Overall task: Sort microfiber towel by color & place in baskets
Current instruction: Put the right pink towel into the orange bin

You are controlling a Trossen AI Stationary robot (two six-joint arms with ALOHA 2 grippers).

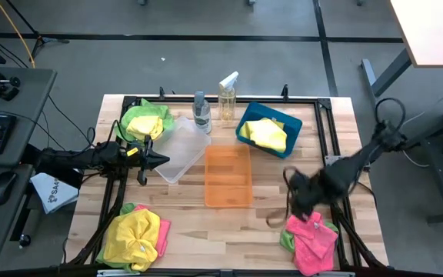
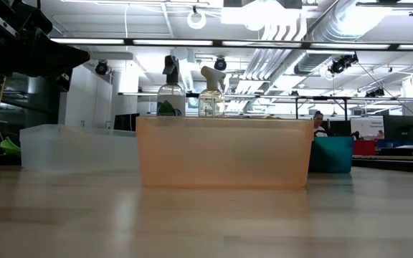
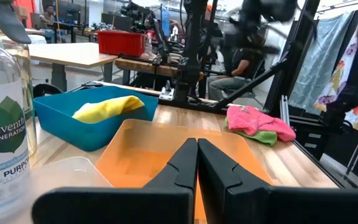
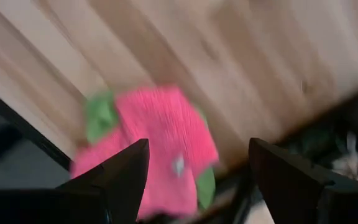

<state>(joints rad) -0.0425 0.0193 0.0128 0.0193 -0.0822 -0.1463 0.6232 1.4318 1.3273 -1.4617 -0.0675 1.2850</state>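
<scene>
Right gripper (image 4: pixel 197 180) is spread wide and moving fast, still well above the pink towel (image 1: pixel 311 237) at the near right corner of the table (image 1: pixel 229 231) — nothing in it yet. That pink one sits on top of a green towel (image 4: pixel 99 116) peeking out at the edges, so I'd say the tricky bit is taking only the top layer. These cloths look light, floppy and fuzzy, no slip risk, but they'll drape and snag each other. My guess is a pinch on a raised fold near the middle of the pink beats grabbing an edge where green shows.

Left gripper (image 3: pixel 196 163) is pressed together, empty, parked over the clear basket (image 1: pixel 180 148) beside the orange basket (image 1: pixel 228 175). The blue basket (image 1: pixel 268 129) already holds 1 yellow towel (image 1: pixel 267 134).
</scene>
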